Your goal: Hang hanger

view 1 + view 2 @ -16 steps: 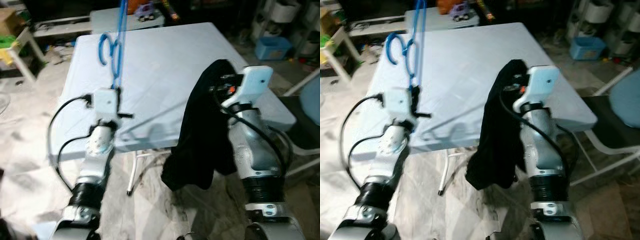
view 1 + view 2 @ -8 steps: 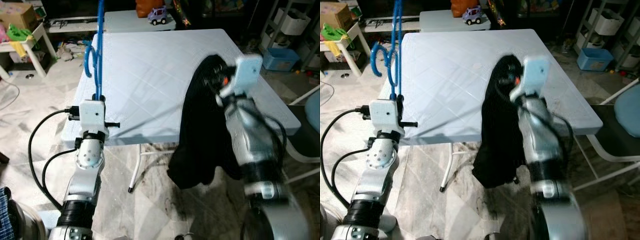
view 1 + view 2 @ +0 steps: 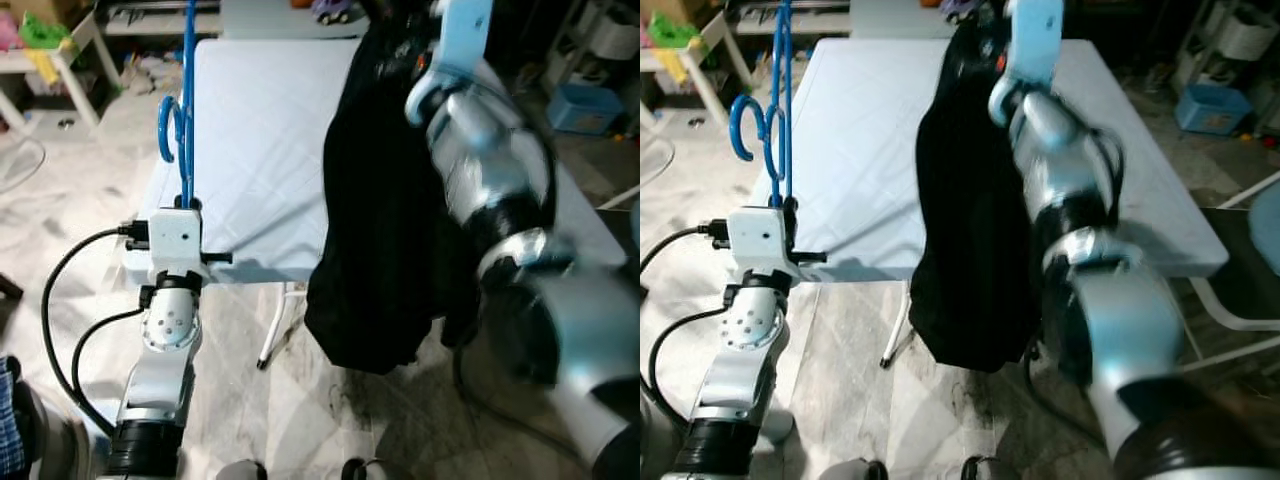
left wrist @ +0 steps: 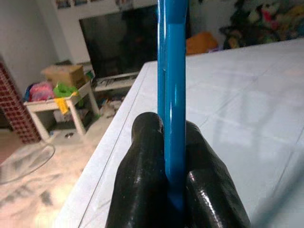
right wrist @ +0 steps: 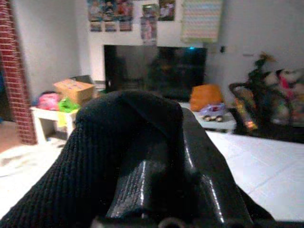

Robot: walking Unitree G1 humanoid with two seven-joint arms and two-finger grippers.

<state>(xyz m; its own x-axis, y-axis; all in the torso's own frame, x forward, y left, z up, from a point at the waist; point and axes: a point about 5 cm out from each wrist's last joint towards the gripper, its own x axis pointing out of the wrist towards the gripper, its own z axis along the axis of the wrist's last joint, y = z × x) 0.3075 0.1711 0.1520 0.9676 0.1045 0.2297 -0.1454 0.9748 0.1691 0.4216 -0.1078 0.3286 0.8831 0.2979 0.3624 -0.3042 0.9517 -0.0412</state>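
Blue plastic hanger (image 3: 183,120) stands upright above the pale counter (image 3: 262,150), left gripper (image 4: 173,190) fingers clamped on it; right gripper (image 5: 156,190), fingers pinching black knit garment (image 3: 385,230), has risen, so dressing looks next.

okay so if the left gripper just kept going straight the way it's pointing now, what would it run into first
Probably nothing close by. The left gripper, shut on the blue hanger, points out low above the pale blue table. Beyond the table's far edge stands a dark TV screen, though depth is hard to judge.
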